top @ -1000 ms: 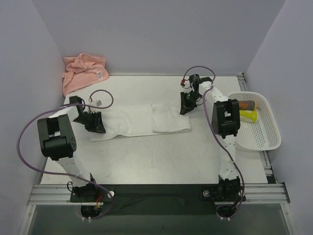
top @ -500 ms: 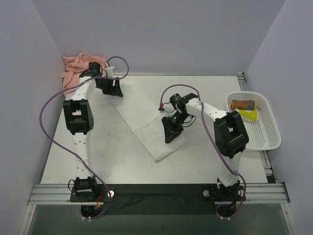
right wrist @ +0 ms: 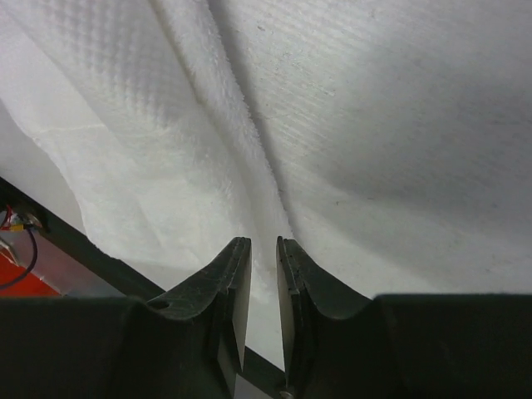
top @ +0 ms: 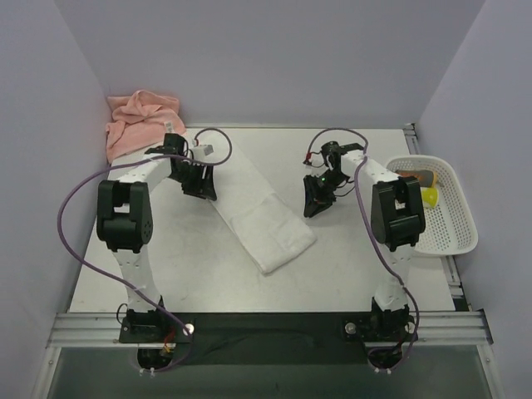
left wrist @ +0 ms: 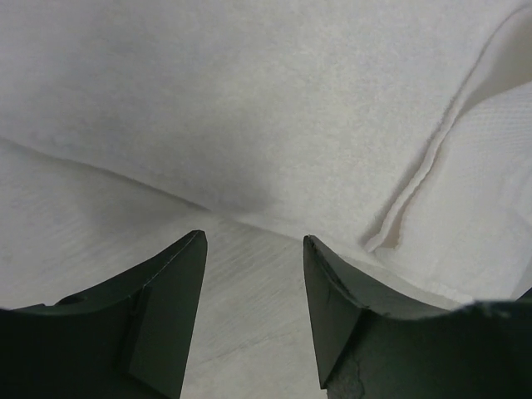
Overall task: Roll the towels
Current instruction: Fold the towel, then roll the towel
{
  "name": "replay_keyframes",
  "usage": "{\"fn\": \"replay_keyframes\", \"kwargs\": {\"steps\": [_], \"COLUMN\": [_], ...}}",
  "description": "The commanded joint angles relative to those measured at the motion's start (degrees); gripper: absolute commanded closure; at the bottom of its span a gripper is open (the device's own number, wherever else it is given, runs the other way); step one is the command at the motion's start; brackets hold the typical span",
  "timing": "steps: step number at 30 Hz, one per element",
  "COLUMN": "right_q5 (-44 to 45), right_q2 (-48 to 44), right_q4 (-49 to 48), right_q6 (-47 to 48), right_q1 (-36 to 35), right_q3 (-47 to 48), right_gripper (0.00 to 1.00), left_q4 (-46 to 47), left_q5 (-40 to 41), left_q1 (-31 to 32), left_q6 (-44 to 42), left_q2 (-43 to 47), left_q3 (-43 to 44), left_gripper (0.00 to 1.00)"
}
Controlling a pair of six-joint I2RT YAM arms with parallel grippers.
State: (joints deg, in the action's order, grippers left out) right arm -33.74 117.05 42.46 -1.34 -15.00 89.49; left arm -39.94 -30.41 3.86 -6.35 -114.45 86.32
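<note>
Preparation is what I am judging this step to be; the rolling itself is not yet begun.

In the top view, the white towel (top: 258,212) is lying flat as a long strip. It is slanting from the far-left part of the tabletop (top: 208,278) toward the middle of the near edge. My left pincer (top: 195,179) is hovering at the left long side of the strip, partway along it. My right pincer (top: 316,204) is hanging just beside the right long side, over bare tabletop. The pink towel (top: 141,123) is lying crumpled in the far-left corner, and the basket (top: 465,241) is sitting at the right edge.

In the left wrist view, my left pincer (left wrist: 253,241) is standing with its jaws apart above the white towel (left wrist: 249,100), with nothing between them. A hem (left wrist: 416,174) is running at the right.

In the right wrist view, my right pincer (right wrist: 262,243) is showing only a thin slit, nearly together, and it is gripping nothing. The white towel (right wrist: 125,125) is lying ahead and to the left, with bare tabletop (right wrist: 399,108) to the right.

For the next move, I am thinking both pincers are needing to go to one short end. There they should pinch its two corners and turn that end over evenly, so that the roll is going straight along the strip.
</note>
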Motion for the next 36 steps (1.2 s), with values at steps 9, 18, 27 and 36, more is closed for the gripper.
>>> {"fn": "replay_keyframes", "kwargs": {"steps": [9, 18, 27, 36], "right_q5": [-6.77, -10.92, -3.27, -14.85], "right_q2": [3.44, 1.43, -9.64, -5.71], "right_q4": [0.35, -3.26, 1.58, -4.39], "right_q6": [0.03, -1.56, 4.51, -7.17], "right_q1": [-2.57, -11.62, -3.45, -6.43], "right_q3": [-10.65, -15.76, -12.16, 0.93], "right_gripper": [0.87, 0.88, 0.84, 0.8], "left_q4": [4.0, 1.45, 2.85, 2.94], "left_q5": [2.91, -2.45, -11.15, -13.53], "left_q1": [6.6, 9.59, 3.27, 3.87], "left_q6": [3.79, 4.06, -2.69, -27.82], "left_q2": [-11.22, -23.97, 3.04, 28.83], "left_q3": [7.53, 24.84, 10.3, -19.42], "left_gripper": [0.44, 0.4, 0.28, 0.22]}}
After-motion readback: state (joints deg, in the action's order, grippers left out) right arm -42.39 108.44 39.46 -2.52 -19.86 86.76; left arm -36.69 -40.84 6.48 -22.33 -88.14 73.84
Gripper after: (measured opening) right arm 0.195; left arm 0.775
